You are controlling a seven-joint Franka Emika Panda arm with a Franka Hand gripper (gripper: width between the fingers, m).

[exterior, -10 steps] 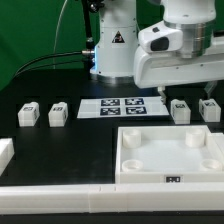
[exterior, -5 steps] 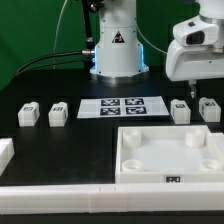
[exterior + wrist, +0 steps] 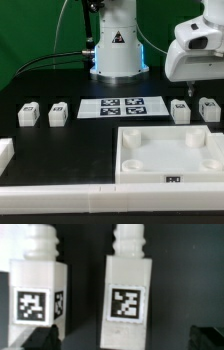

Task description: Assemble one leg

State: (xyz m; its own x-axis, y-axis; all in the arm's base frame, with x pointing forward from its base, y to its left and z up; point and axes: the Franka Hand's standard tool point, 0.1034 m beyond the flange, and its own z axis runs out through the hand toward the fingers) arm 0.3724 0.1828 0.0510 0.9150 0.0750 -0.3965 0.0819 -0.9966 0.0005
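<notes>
Four small white legs with marker tags stand on the black table: two at the exterior view's left [image 3: 28,114] [image 3: 58,114] and two at its right [image 3: 181,110] [image 3: 209,108]. My gripper [image 3: 192,90] hangs just above the right pair. In the wrist view two legs lie side by side, one [image 3: 128,291] between my dark fingertips [image 3: 40,339] and the other [image 3: 40,291] beside it. The gripper [image 3: 125,339] is open and holds nothing; its jaws stand either side of the middle leg without touching it.
The large white panel [image 3: 170,155] with round corner sockets lies in front of the right legs. The marker board [image 3: 122,106] lies mid-table. A long white rail [image 3: 60,195] runs along the front, with a white block [image 3: 5,152] at the left edge. The robot base [image 3: 117,50] stands behind.
The arm has swung toward the exterior view's right and now sits over the right pair of legs. It has hardly moved in the last half second.
</notes>
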